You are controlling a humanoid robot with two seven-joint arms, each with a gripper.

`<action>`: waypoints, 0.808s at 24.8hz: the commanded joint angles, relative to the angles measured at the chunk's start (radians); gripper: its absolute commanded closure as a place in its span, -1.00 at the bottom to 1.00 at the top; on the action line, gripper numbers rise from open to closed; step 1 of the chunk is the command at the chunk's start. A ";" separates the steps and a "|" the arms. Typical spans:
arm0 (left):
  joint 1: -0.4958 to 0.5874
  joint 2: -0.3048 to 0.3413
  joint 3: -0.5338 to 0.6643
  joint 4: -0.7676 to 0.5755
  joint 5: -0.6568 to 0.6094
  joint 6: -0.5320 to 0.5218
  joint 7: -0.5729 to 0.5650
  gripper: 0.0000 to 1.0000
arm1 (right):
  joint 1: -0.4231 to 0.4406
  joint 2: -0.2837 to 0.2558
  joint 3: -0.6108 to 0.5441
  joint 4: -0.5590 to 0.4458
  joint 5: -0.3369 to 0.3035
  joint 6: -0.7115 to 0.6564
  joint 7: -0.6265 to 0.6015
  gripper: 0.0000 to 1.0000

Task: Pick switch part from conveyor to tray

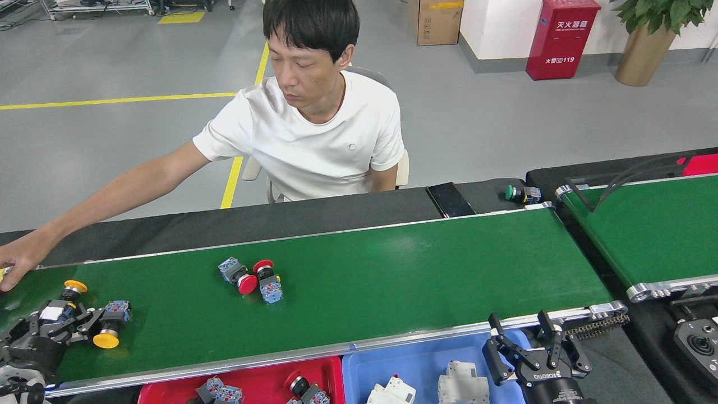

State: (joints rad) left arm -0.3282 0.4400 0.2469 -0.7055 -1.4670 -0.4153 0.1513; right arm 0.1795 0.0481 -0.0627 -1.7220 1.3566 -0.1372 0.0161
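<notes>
Reaching: my left gripper (63, 318) is closing its fingers around a yellow-capped switch part (66, 300) on the conveyor (392, 269).
Right gripper (524, 342): hanging spread.

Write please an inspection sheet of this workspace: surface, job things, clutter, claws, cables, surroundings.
Surface: wide green belt, glossy, bare on its right half.
Job's things: two red-capped switches touching mid-belt; two yellow-capped switches at the left end; red tray and blue tray below the near rail.
Clutter: phone and green-capped switch on the black ledge.
Claws: left claw around one yellow-capped switch, grip unclear; right claw open, empty.
Cables: black cable over the second belt.
Surroundings: person's hand reaching to the belt's left end.
</notes>
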 commanded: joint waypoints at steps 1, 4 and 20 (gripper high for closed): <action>0.078 -0.009 0.008 -0.146 0.013 -0.007 0.004 0.91 | -0.003 -0.005 -0.014 -0.011 -0.004 0.005 -0.002 -0.87; 0.253 -0.061 0.025 -0.410 0.030 0.003 -0.004 0.90 | -0.003 -0.005 -0.051 -0.011 -0.005 0.002 -0.002 -0.87; 0.715 -0.230 -0.117 -1.074 -0.102 -0.017 0.004 0.47 | 0.032 -0.047 -0.108 -0.011 -0.074 -0.001 -0.004 -0.87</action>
State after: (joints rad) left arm 0.3868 0.1996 0.1301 -1.7654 -1.5626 -0.4298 0.1440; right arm 0.2153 0.0093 -0.1649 -1.7215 1.2848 -0.1306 0.0224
